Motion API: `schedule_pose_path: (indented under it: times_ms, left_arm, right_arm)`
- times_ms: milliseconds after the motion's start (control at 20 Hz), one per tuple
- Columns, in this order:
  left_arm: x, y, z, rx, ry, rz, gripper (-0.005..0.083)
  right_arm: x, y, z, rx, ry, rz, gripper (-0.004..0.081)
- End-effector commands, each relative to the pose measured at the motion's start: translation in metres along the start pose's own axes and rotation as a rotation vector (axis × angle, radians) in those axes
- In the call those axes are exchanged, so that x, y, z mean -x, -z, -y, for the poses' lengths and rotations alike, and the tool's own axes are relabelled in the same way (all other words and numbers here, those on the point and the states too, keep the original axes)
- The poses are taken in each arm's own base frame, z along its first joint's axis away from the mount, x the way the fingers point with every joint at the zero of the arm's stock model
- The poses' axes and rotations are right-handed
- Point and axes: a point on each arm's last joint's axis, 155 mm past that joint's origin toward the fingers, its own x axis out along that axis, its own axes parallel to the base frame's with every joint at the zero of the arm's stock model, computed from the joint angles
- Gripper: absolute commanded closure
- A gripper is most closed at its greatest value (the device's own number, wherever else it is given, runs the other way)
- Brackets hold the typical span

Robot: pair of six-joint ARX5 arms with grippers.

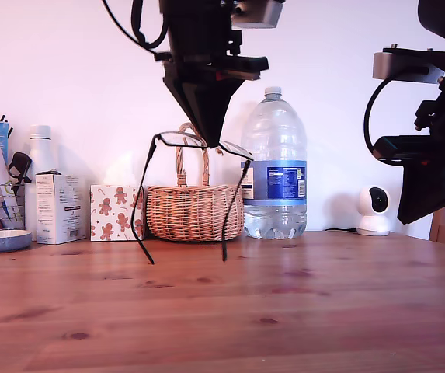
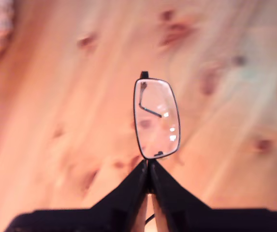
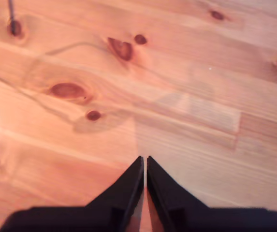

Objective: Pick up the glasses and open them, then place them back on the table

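Well, my first gripper hangs high over the table with its jaws pinched on the bridge of the glasses, whose temple arms dangle open toward the wood in front of the basket. That thin pinch looks risky: the frame could swivel or slip, and lowered unevenly, one temple tip might land first and fold. My second gripper waits apart, jaws together, empty.

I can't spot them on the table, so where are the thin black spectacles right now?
The thin black spectacles hang in the air at the exterior view's centre, pinched by my first end effector, in front of the woven wicker basket.
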Motion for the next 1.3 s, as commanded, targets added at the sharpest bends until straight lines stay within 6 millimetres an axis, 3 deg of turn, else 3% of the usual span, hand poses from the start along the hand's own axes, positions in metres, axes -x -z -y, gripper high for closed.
schedule_pose_path:
  times_ms: [0,500,850,1050,1250]
  left_arm:
    - [0.003,-0.002,-0.004,0.022,-0.051,0.006,0.0795]
    - [0.019,-0.024,0.022,0.011,-0.051,0.1,0.0795]
    - [0.061,-0.024,0.007,0.084,-0.079,0.324,0.0795]
    - [0.08,-0.006,0.005,0.045,-0.179,0.427,0.0795]
    - [0.069,0.019,0.024,-0.058,-0.229,0.416,0.0795]
  right_arm:
    - [0.0,0.0,0.005,-0.015,0.007,0.005,0.078]
    - [0.0,-0.001,0.021,-0.076,0.01,0.016,0.078]
    - [0.0,-0.004,0.017,-0.076,-0.01,0.026,0.078]
    - [0.0,-0.005,0.017,-0.076,-0.015,0.031,0.078]
    - [0.0,-0.006,0.013,-0.075,-0.034,0.034,0.078]
